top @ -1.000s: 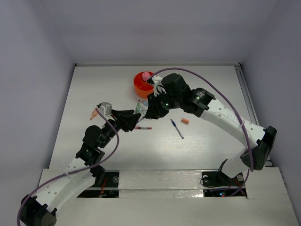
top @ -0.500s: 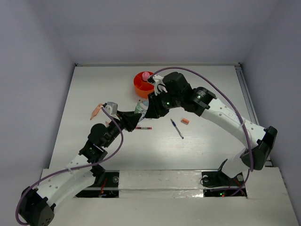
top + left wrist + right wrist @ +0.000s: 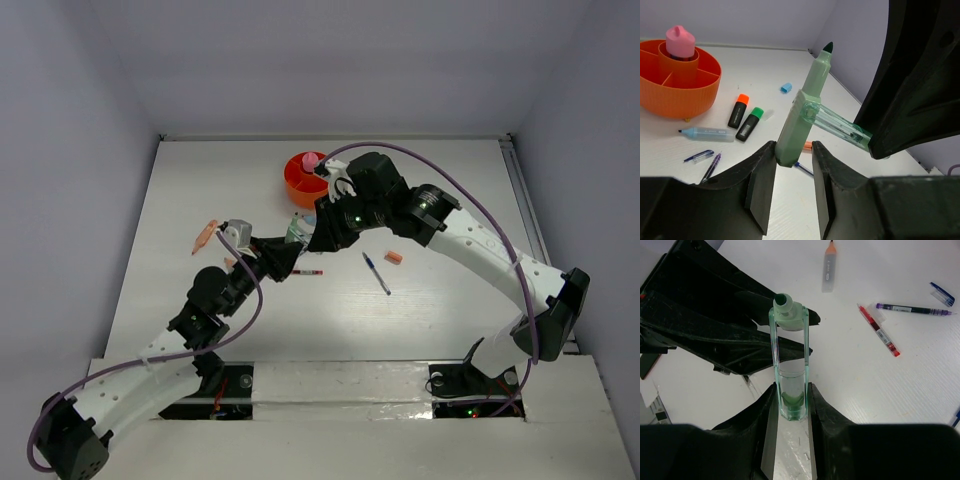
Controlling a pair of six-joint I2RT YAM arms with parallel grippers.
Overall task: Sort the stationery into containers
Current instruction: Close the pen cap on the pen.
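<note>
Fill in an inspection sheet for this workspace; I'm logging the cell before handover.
Surface: white table, no spills seen.
Job's things: round orange divided plastic cup holds pink bottle-like piece in its centre well; blue pen, red pen, small orange eraser, orange-capped black highlighter and green-capped black highlighter lie loose.
Clutter: nothing seen.
Grippers: left gripper closing on pale green marker; right gripper shut on its clear green cap, above the table.
Cables: purple cable along each arm, no snag seen.
Surroundings: plain grey walls.

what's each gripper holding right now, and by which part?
Left gripper: pale green plastic marker, not yet gripped, fingers closing around the barrel's bottom end. Right gripper: translucent green cap, clamped at its near end; its far end meets the marker.
</note>
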